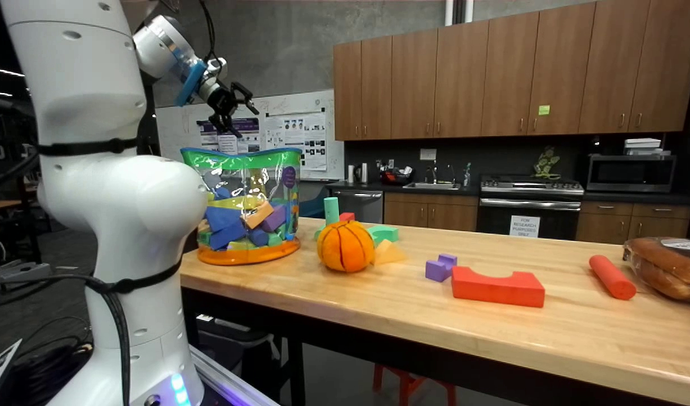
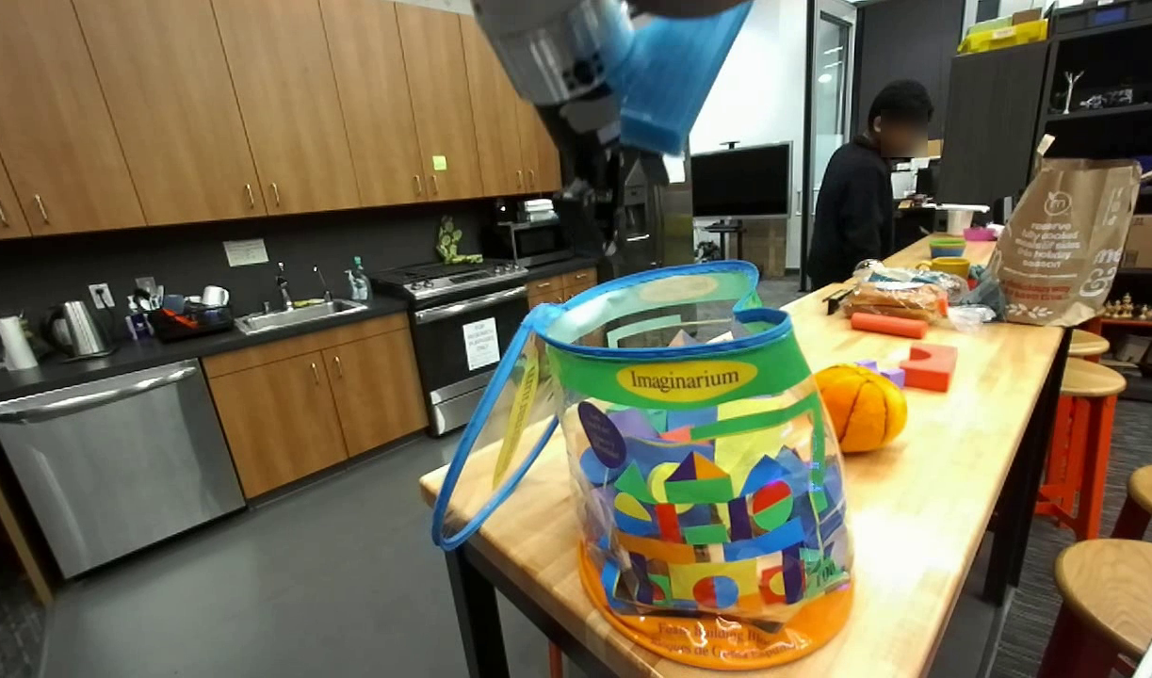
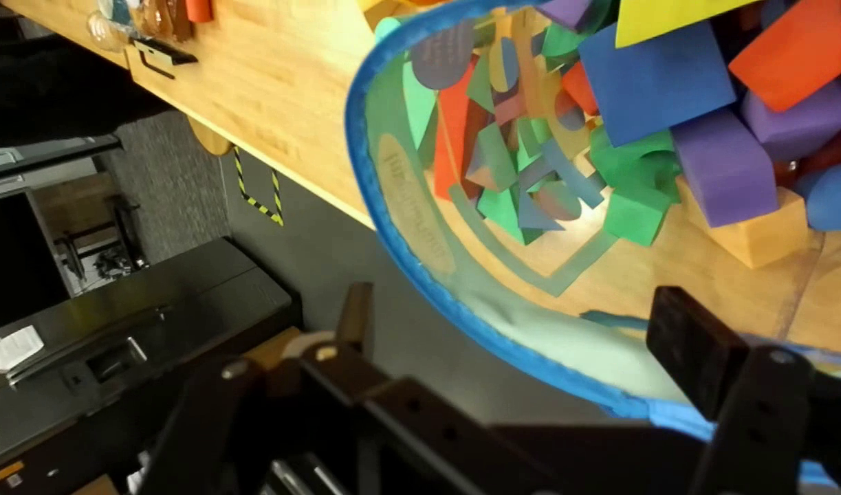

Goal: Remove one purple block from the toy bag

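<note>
A snag awaits below

If we lowered the gripper [image 3: 516, 302] straight down, we judge it could catch the blue rim [image 3: 357, 130] of the clear Imaginarium toy bag [image 2: 689, 379], buckling or tipping it, since that rim crosses the gap in the wrist view. Crowding by a second purple block [image 3: 798, 124] could spoil the grip. Our purple block [image 3: 723, 165] lies inside, upper right of the wrist frame, above the lower-right fingertip [image 3: 698, 354] and outside the jaws, which stand wide apart, holding nothing
</note>
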